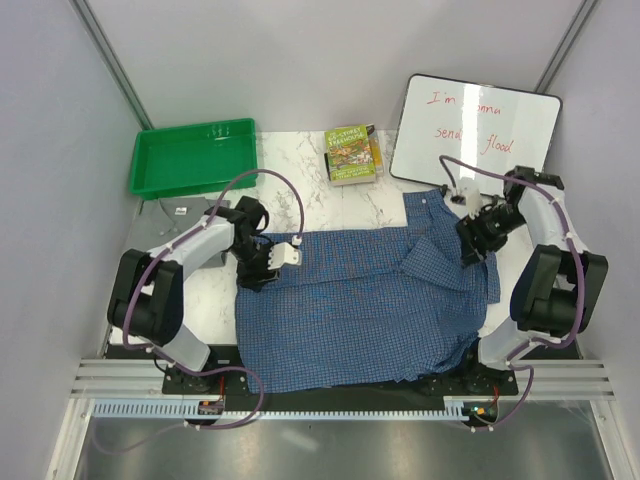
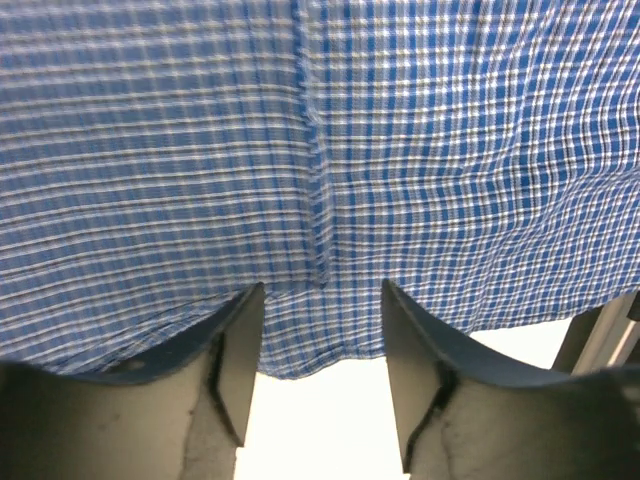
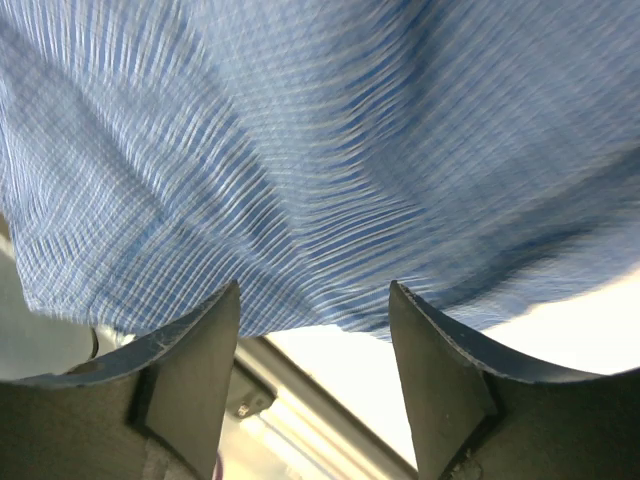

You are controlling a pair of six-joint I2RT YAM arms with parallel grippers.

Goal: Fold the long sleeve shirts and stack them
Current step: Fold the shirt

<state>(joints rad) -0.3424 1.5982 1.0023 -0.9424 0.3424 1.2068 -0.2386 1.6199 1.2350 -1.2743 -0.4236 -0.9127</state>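
The blue checked long sleeve shirt [image 1: 360, 300] lies spread across the table's middle, its lower part hanging over the near edge. My left gripper [image 1: 268, 262] is at the shirt's left edge. In the left wrist view the left gripper [image 2: 320, 290] is open, and the edge of the shirt [image 2: 400, 150] lies between its fingers, just behind the tips. My right gripper [image 1: 468, 250] is at the shirt's right shoulder area. In the right wrist view the right gripper [image 3: 315, 290] is open, with the cloth [image 3: 300, 150] close in front. A grey shirt [image 1: 172, 212] lies flat at the left, partly behind my left arm.
A green plastic tray [image 1: 193, 155] sits at the back left. A book [image 1: 352, 153] lies at the back middle. A whiteboard [image 1: 475, 128] with red writing is at the back right. The marble tabletop [image 1: 310, 200] shows behind the blue shirt.
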